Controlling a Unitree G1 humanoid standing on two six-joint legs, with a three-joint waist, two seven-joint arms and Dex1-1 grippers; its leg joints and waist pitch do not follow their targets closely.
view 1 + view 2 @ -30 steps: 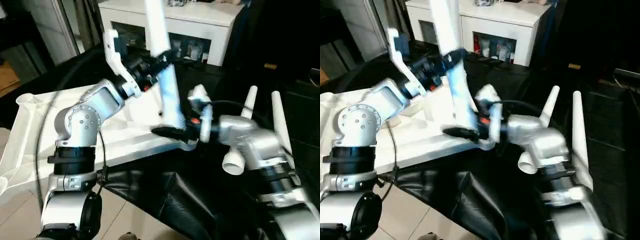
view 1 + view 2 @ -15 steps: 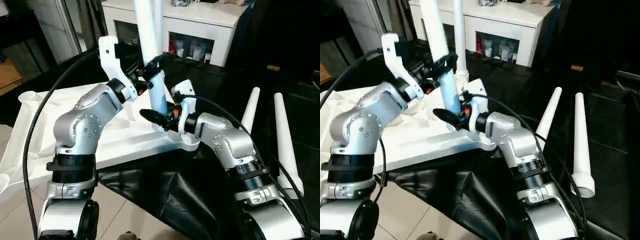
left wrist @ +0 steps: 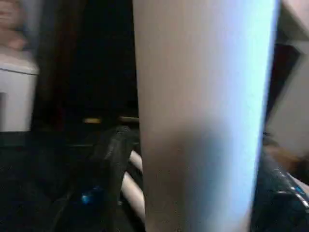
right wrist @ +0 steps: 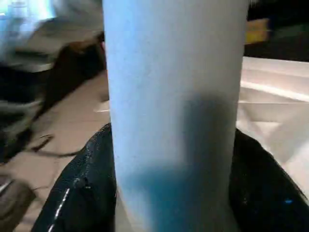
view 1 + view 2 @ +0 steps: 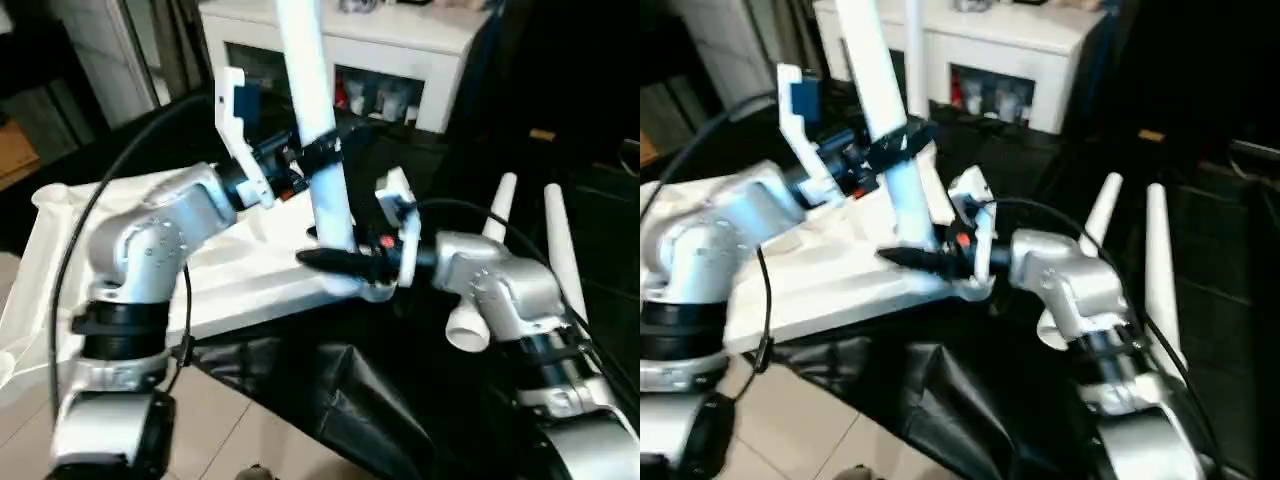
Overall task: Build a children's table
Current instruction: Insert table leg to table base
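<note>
White round tube leg (image 5: 318,120) is held over ribbed plastic tabletop (image 5: 235,265).

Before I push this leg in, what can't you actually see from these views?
- Leg's top end: cut off by the upper edge, head views.
- Left claw contact: the leg blocks the left wrist view.

a thick white tube leg (image 3: 203,116) stands upright, running from top to bottom edge. a black finger (image 3: 112,159) of the left gripper (image 3: 193,193) sits on one side of it, another (partly cut off) on the other. behind lie dark surroundings and two more white legs (image 3: 133,186).
</note>
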